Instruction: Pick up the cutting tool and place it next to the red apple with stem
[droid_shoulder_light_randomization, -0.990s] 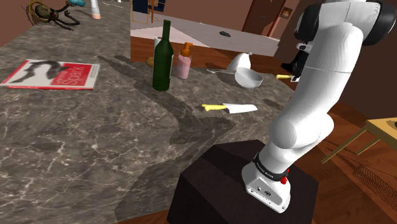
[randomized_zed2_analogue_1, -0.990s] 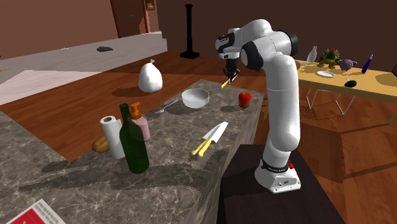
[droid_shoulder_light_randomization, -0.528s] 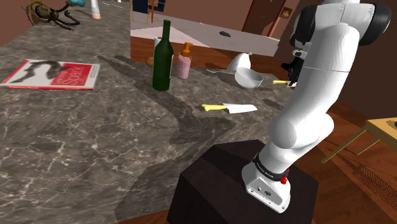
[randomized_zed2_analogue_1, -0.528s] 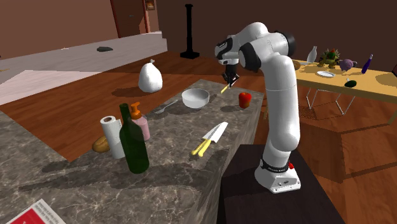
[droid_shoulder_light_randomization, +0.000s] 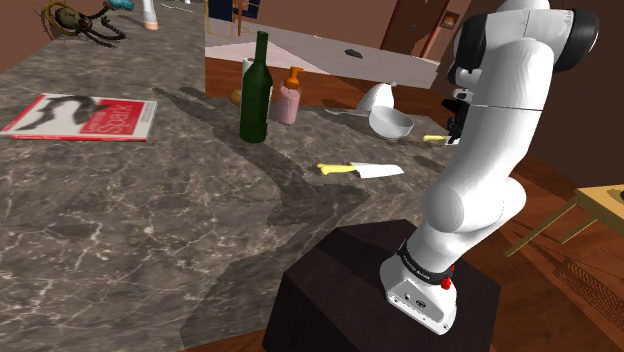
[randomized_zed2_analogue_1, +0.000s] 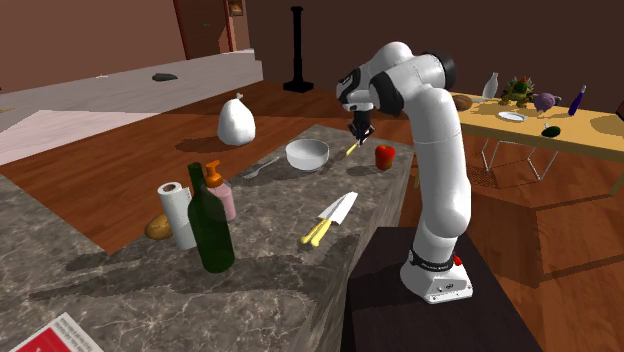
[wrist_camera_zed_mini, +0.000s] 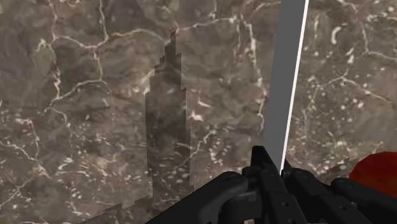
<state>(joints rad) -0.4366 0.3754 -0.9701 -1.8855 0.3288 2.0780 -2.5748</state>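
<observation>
- One dark stand (droid_shoulder_light_randomization: 380, 290) sits nearest in the shoulder view. One white arm (droid_shoulder_light_randomization: 490, 170) rises upright from it, then folds over at the top so the wrist points down at the tabletop (droid_shoulder_light_randomization: 150, 220).
- There are three knives, all yellow-handled. Two knives lie flat just ahead of the stand, untouched.
- The held knife (wrist_camera_zed_mini: 283, 83) is clamped in the closed jaws, low over the tabletop, between bowl and apple. Its grey blade runs out past them, and its handle pokes out on the bowl's side.
- One red apple (randomized_zed2_analogue_1: 385, 156) sits just beside the jaws, near the tabletop's edge.
- One white bowl (droid_shoulder_light_randomization: 391, 122) stands on the knife's other side.
- Farther along stand one green bottle (droid_shoulder_light_randomization: 256, 95), one pink pump bottle (droid_shoulder_light_randomization: 290, 98) and one paper roll (randomized_zed2_analogue_1: 180, 215) — a close group — and one magazine (droid_shoulder_light_randomization: 82, 117) lies flat, well apart.
</observation>
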